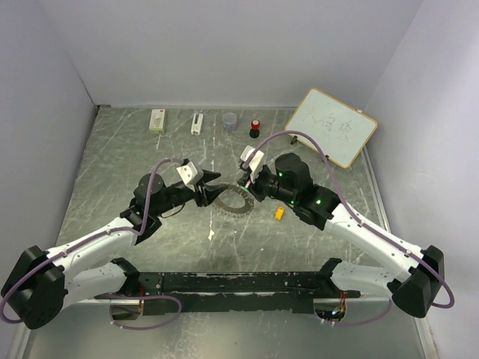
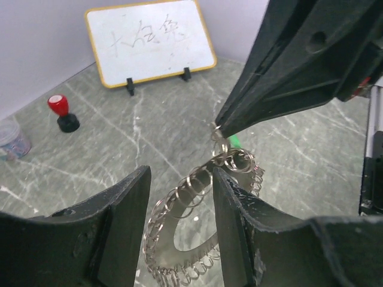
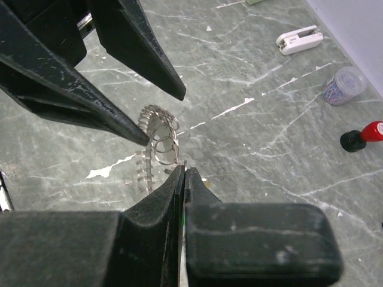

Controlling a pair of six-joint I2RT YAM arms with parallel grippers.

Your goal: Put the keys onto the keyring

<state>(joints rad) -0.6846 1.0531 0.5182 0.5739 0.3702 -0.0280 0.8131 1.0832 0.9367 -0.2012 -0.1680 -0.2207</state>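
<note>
The keyring [image 1: 233,203], a thin metal ring crowded with small silvery loops, hangs in the air between both arms. My left gripper [image 1: 215,187] is open, and its jaws straddle a stretch of the keyring's loops [image 2: 192,184]. My right gripper [image 1: 245,188] is shut on the green key [image 2: 235,142], of which only a sliver shows behind its tip. That tip touches the top loops of the keyring [image 3: 160,128]. The yellow-orange key [image 1: 279,213] lies loose on the table, right of the ring, beside the right arm.
Along the back stand a white-and-green box [image 1: 156,120], a white stapler-like piece [image 1: 197,123], a small grey cup [image 1: 230,120] and a red-topped black knob [image 1: 255,129]. A framed whiteboard [image 1: 331,127] leans at the back right. Walls close in the table on three sides.
</note>
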